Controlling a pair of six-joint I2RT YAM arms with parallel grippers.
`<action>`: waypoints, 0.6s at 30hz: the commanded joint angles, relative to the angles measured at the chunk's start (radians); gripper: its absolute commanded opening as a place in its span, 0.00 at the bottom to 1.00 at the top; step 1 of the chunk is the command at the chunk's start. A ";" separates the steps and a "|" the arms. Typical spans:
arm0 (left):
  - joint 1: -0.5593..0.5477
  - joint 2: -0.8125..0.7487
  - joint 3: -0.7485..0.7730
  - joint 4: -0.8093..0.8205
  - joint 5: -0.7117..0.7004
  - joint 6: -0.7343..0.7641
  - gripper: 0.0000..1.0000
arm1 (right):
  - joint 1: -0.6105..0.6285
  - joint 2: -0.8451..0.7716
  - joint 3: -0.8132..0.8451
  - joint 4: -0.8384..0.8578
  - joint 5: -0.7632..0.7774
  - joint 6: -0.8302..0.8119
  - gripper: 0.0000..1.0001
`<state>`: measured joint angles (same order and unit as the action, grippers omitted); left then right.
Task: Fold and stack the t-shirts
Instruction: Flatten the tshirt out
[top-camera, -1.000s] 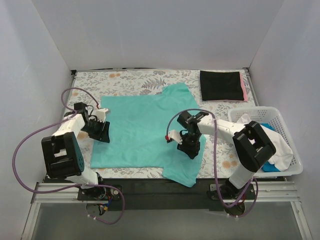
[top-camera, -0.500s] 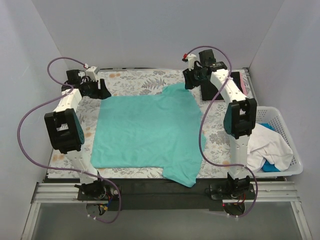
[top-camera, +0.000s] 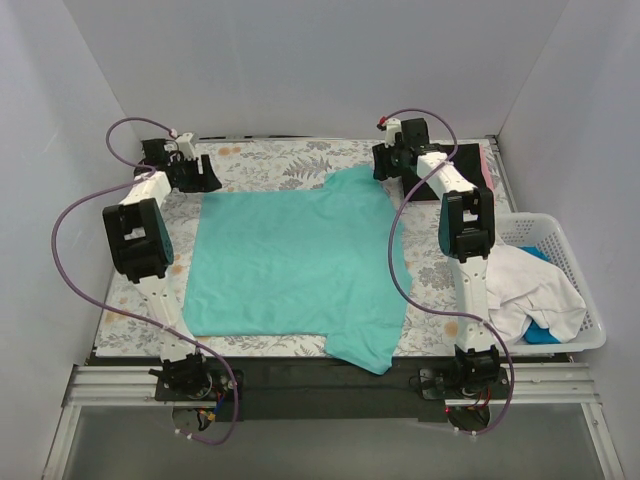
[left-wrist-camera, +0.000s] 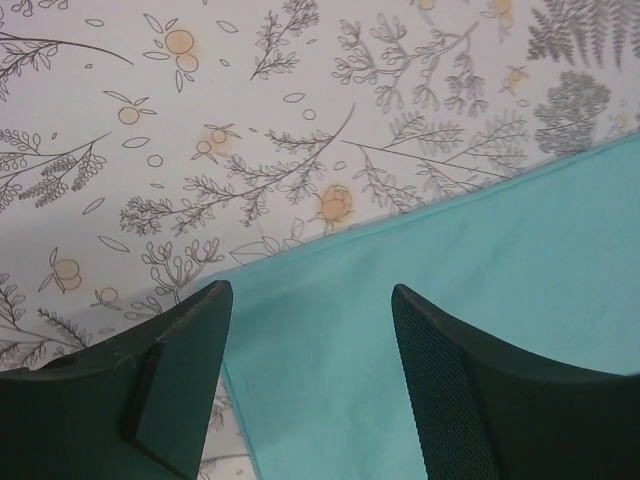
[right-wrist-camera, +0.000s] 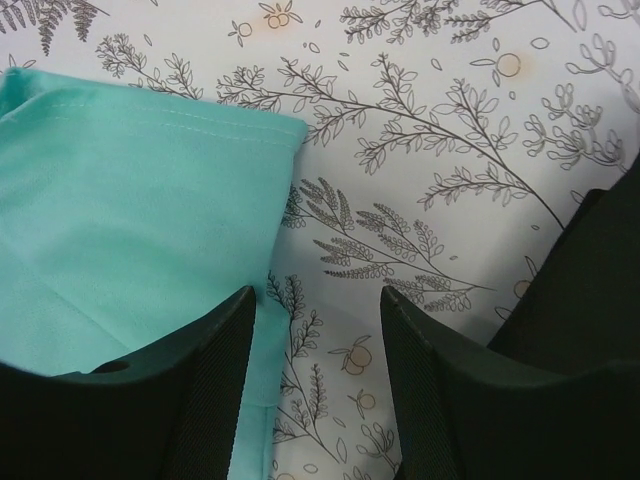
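As both arms reach to the far side of the table, the count reads:

Grippers: two, both with fingers spread and holding nothing.
Left gripper (left-wrist-camera: 308, 300): low over the far left corner of the teal t-shirt (top-camera: 290, 260). The corner's hem lies between its fingers, with bare floral cloth (top-camera: 270, 160) beyond the fingertips.
Right gripper (right-wrist-camera: 315, 300): low over the floral cloth. The teal sleeve's hemmed end lies just to its left, running under the left finger, and a black shape shows at its right.
Teal t-shirts: one, spread flat between the two grippers and reaching back toward the arm bases. Its near right part hangs over the table edge.
Black t-shirts: one (top-camera: 472, 165), folded, just right of the right gripper and partly under that arm.
Pink cloth: one edge (top-camera: 489, 172) showing along the black shirt's far side from the gripper.
Baskets: one (top-camera: 520, 218), well behind and right of the right gripper.
Basket contents: one white t-shirt (top-camera: 535, 290) lying inside the rim and one blue cloth (top-camera: 540, 335) beneath it.
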<state>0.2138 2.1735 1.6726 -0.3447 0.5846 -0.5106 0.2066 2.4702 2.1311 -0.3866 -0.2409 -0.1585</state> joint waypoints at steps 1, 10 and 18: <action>-0.002 0.055 0.088 -0.046 -0.026 0.058 0.64 | 0.002 0.027 0.046 0.080 -0.110 0.017 0.60; -0.004 0.140 0.164 -0.112 -0.025 0.101 0.63 | 0.001 0.041 0.038 0.120 -0.215 0.065 0.60; -0.002 0.166 0.206 -0.128 -0.039 0.171 0.53 | -0.001 0.036 0.032 0.138 -0.236 0.060 0.15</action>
<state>0.2138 2.3375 1.8328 -0.4507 0.5522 -0.3985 0.2058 2.5126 2.1315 -0.2943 -0.4438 -0.1040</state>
